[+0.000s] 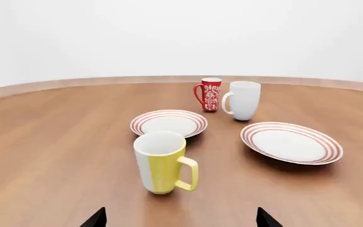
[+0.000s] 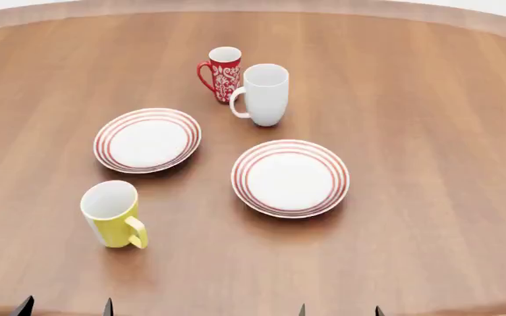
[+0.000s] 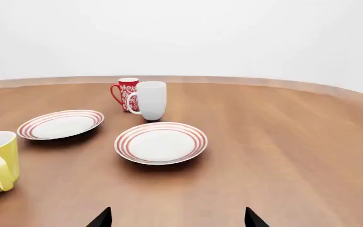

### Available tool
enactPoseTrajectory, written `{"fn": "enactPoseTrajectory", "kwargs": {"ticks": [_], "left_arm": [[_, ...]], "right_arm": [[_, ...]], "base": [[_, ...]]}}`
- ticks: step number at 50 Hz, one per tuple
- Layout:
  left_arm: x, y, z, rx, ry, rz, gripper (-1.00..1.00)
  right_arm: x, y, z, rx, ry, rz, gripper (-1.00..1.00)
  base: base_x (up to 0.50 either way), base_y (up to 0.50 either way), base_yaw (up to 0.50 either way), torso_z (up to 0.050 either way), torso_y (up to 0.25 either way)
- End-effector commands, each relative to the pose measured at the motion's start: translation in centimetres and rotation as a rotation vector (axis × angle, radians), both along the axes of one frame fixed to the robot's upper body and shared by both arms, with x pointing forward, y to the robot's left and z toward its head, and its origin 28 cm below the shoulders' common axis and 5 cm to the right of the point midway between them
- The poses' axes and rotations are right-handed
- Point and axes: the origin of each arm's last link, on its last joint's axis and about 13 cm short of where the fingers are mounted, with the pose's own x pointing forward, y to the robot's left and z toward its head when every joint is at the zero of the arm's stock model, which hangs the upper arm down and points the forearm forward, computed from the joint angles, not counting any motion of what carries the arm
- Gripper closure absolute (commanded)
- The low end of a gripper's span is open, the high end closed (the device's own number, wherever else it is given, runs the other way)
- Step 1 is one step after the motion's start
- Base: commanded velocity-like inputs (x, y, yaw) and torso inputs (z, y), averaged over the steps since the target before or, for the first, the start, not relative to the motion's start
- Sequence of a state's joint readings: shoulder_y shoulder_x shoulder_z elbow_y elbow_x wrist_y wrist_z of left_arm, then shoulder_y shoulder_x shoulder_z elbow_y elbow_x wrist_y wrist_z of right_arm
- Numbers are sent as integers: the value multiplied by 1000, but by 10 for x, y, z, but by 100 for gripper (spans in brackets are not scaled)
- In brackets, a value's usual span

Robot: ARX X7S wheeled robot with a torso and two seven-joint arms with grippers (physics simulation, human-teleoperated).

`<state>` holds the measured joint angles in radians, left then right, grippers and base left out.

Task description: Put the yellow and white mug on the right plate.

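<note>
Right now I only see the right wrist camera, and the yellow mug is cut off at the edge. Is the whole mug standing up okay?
Observer: Yes. The left wrist view shows the whole yellow and white mug upright, with nothing touching it.
Operator: Which tool is it nearer?
Observer: In the head view it stands ahead of the left tool.
Operator: Where's the mug's handle?
Observer: In the head view the handle faces the robot, angled to the right.

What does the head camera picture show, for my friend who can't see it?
A yellow mug stands upright on a brown table, nearest the camera on the left. Beyond it lie two red-ringed white plates, both empty, with a white mug and red mug behind.
</note>
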<state>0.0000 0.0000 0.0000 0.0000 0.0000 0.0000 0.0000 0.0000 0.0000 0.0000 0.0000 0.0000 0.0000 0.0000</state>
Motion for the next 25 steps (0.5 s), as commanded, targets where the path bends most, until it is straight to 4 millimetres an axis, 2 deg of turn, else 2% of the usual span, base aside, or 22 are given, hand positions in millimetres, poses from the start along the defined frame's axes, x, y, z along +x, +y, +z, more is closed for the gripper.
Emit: {"fn": "enactPoseTrajectory", "kwargs": {"ticks": [1, 16, 17, 18, 25], "left_arm": [[0, 0, 0, 0, 0, -1, -100], [1, -1, -2, 12, 6, -4, -100], [-5, -1, 2, 12, 97, -56, -100], [1, -2, -2, 9, 5, -6, -100], [2, -2, -5, 24, 20, 1, -100]], "right_arm": [[0, 0, -1, 3, 3, 1, -100], [0, 1, -1, 0, 7, 3, -100], [1, 6, -4, -81, 144, -9, -100], [-1, 1, -1, 0, 6, 4, -100], [0, 0, -2, -2, 14, -6, -100]], "base": [[0, 0, 0, 0, 0], [0, 0, 0, 0, 0], [0, 0, 0, 0, 0], [0, 0, 0, 0, 0], [0, 0, 0, 0, 0]]}}
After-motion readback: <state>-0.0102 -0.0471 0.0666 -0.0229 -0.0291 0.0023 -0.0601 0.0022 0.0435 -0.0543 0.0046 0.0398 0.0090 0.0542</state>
